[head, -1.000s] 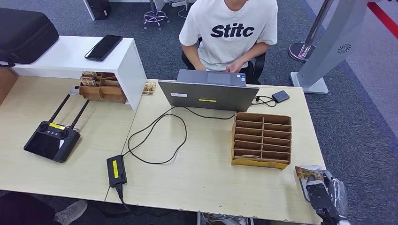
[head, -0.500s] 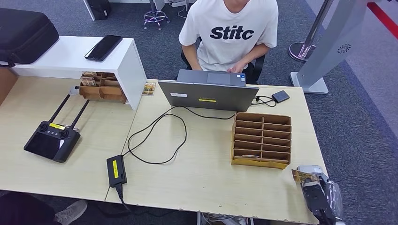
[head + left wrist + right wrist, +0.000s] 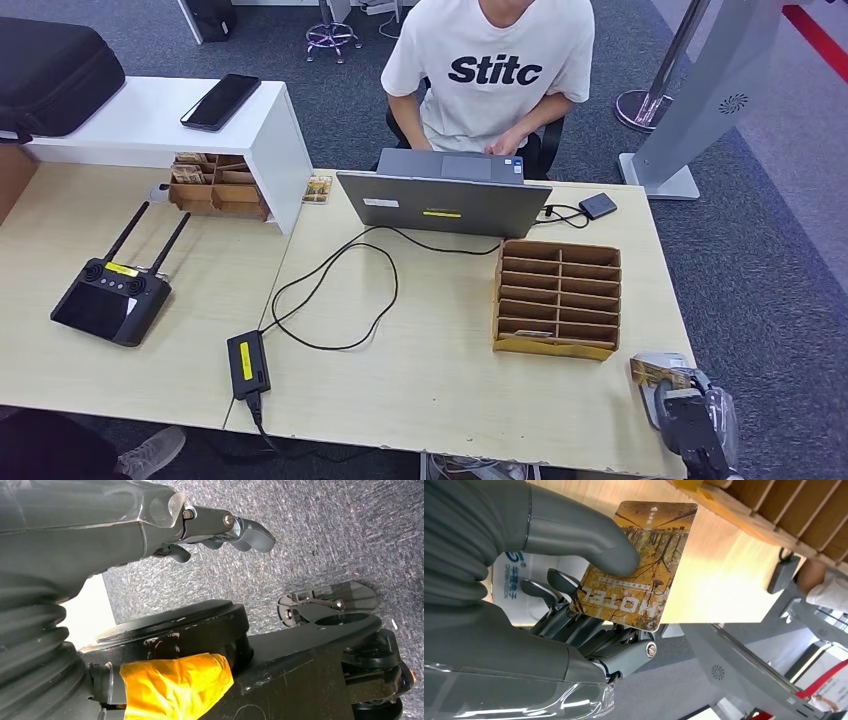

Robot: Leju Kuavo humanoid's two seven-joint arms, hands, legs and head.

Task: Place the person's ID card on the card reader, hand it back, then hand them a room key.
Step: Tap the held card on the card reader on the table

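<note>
At the head view's lower right, the right hand (image 3: 688, 420) pinches a hotel key card (image 3: 639, 565) between thumb and fingers, near the wooden slotted organizer (image 3: 557, 297). The left hand (image 3: 220, 527) hangs with its fingers curled, holding nothing.

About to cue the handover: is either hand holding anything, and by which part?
The right hand holds a hotel key card, thumb pressed on its face and fingers behind, near one end. The left hand holds nothing.

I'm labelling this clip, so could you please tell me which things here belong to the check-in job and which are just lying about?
Belongs to the job:
- hotel key card, pinched in the right hand
- white card reader at the table corner
- wooden card rack
- person seated behind the laptop

Just lying about:
- laptop
- remote controller
- phone
- black case
- power adapter
</note>
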